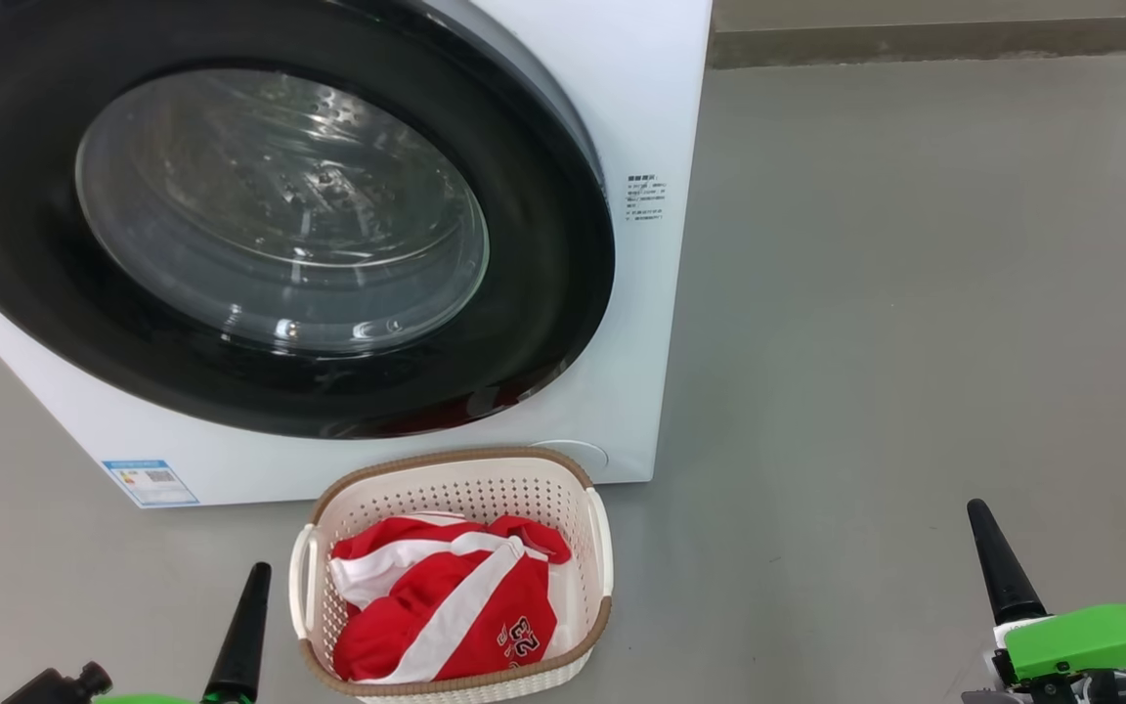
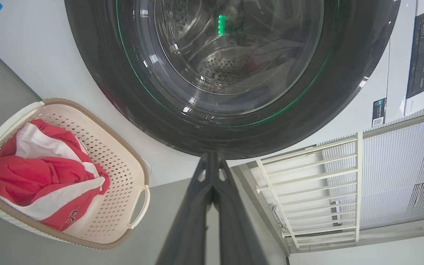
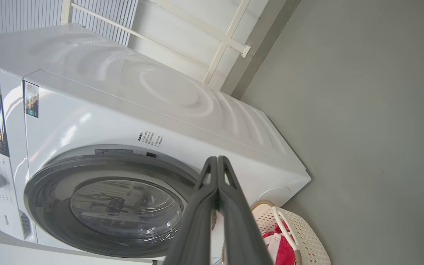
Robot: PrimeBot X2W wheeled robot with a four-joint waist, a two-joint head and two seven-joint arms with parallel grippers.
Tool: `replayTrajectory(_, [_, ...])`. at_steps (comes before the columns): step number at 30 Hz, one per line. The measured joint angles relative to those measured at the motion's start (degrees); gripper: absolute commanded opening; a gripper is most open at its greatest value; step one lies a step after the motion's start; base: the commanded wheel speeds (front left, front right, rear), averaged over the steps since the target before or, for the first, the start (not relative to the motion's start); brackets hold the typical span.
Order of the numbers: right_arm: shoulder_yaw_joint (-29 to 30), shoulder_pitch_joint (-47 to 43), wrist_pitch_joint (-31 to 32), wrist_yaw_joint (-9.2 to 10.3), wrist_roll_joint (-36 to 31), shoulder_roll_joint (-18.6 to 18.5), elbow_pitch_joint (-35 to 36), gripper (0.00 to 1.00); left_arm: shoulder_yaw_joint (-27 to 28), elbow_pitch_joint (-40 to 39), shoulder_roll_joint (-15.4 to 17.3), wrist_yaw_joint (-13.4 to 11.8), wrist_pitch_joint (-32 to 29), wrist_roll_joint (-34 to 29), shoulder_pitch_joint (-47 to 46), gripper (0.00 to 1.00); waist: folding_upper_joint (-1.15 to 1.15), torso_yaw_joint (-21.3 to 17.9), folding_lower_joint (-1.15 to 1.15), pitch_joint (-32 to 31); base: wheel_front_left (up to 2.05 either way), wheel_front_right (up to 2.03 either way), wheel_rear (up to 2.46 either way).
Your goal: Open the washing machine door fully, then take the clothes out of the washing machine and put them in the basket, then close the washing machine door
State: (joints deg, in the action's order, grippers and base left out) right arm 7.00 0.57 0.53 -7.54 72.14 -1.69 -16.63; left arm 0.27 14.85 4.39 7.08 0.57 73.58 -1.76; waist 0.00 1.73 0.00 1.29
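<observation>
Black jaws shut, both pointing up, flanking the basket (image 1: 446, 486)

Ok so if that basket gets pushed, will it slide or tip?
Probably slides: the basket sits flat on the smooth floor and looks like thin perforated plastic, so likely light. Tipping seems unlikely; the clothes lie low inside it.

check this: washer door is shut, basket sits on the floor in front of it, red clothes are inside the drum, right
No: the red clothes lie in the basket, not the drum, as the head view shows. The washing machine door is shut, the basket on the floor before it.
</observation>
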Motion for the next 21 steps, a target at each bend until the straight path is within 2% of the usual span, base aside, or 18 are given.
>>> replayTrajectory(21, [0.16,1.38,3.11,0.01,10.74,-0.14,0.35,0.00,1.71,0.16,-0.59,0.00,-3.34,10.68,-0.85,0.00,0.00,-0.98,0.00,-0.62,0.00,0.00,0.00])
